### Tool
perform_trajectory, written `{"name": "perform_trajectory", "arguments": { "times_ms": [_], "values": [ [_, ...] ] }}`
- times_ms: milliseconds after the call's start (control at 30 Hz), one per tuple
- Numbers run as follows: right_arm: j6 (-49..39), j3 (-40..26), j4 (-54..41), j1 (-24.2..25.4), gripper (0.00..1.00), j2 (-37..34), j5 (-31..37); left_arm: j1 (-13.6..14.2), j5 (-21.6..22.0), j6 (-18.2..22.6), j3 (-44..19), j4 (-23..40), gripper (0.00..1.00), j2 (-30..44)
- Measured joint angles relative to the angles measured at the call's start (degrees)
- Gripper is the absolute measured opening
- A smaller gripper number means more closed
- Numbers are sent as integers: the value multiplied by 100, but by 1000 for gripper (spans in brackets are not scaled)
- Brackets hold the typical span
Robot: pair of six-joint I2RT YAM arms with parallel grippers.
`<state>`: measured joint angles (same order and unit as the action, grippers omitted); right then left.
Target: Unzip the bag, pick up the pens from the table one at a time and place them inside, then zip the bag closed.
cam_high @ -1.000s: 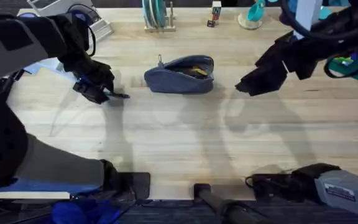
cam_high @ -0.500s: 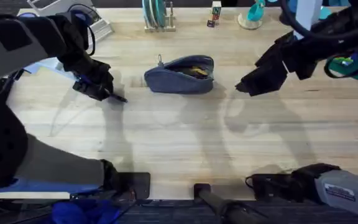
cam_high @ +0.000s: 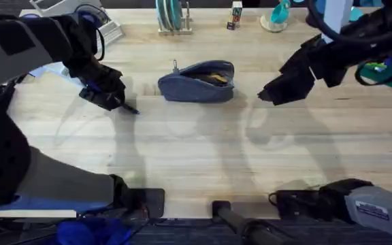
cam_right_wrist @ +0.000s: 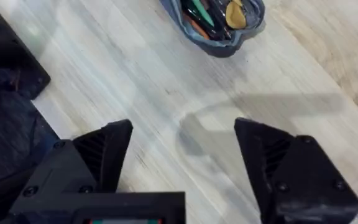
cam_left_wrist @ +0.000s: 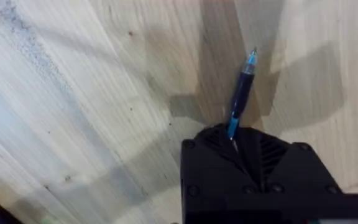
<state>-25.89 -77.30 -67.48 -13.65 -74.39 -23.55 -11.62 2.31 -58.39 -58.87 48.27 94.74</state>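
Note:
The blue-grey bag (cam_high: 197,82) lies unzipped at the table's middle back, with pens and a yellow item showing inside; in the right wrist view the open bag (cam_right_wrist: 215,22) holds several coloured pens. My left gripper (cam_high: 114,101) hovers left of the bag, shut on a dark pen (cam_high: 129,107) with a blue tip. The left wrist view has that pen (cam_left_wrist: 240,94) sticking out from between the closed fingers above the table (cam_left_wrist: 92,106). My right gripper (cam_high: 267,94) hangs open to the right of the bag, nothing between its fingers (cam_right_wrist: 98,149).
A rack with teal plates (cam_high: 171,16), a small box (cam_high: 235,13) and a teal object (cam_high: 276,17) stand along the back edge. A white tray (cam_high: 80,10) sits back left. Coloured items (cam_high: 386,67) lie at the far right.
My left gripper has closed on the pen, its tip now pointing down and right. The right arm and the bag have stayed still.

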Motion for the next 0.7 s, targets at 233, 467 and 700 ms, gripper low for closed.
{"name": "perform_trajectory", "arguments": {
  "times_ms": [233,467,700],
  "values": [
    [0,0,0,0,998,0,0,0,8,422,-2,13,41,-722],
    [2,0,0,0,998,0,0,0,11,1269,-24,57,40,-1447],
    [0,0,-1,0,998,0,2,0,48,1704,-24,132,40,-1949]
  ]
}}
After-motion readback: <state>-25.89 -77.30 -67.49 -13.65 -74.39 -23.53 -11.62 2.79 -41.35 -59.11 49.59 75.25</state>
